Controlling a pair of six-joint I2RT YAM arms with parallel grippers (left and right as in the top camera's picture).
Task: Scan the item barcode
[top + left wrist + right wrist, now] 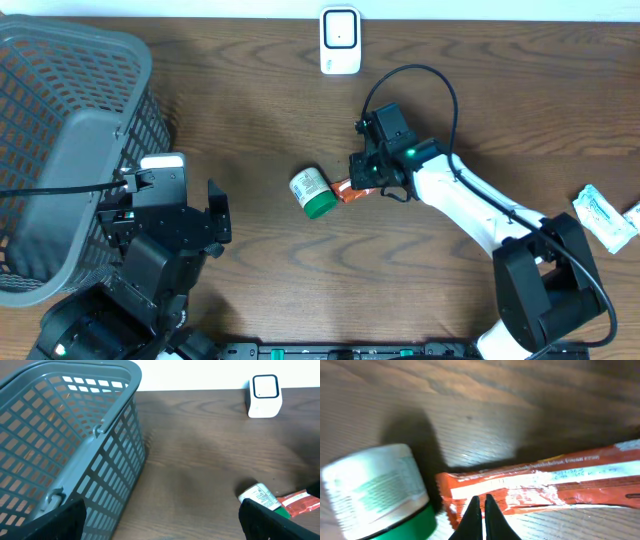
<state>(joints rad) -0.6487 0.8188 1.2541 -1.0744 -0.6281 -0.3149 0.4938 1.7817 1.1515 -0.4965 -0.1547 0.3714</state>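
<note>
Right gripper [481,499], fingers together, is nosing at the orange packet [545,482] just beside the green-capped bottle [380,490]; pickup is probably beginning, needing the jaws reopened.

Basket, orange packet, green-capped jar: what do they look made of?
Basket: moulded plastic, matte grey-blue, judging by the one-piece lattice walls and thick rounded rim.
Orange packet: thin film or foil wrapper, glossy. It crinkles and glints white along the creases.
Green-capped jar: probably plastic, with a white printed body and a smooth cap. Glass is not ruled out.
</note>
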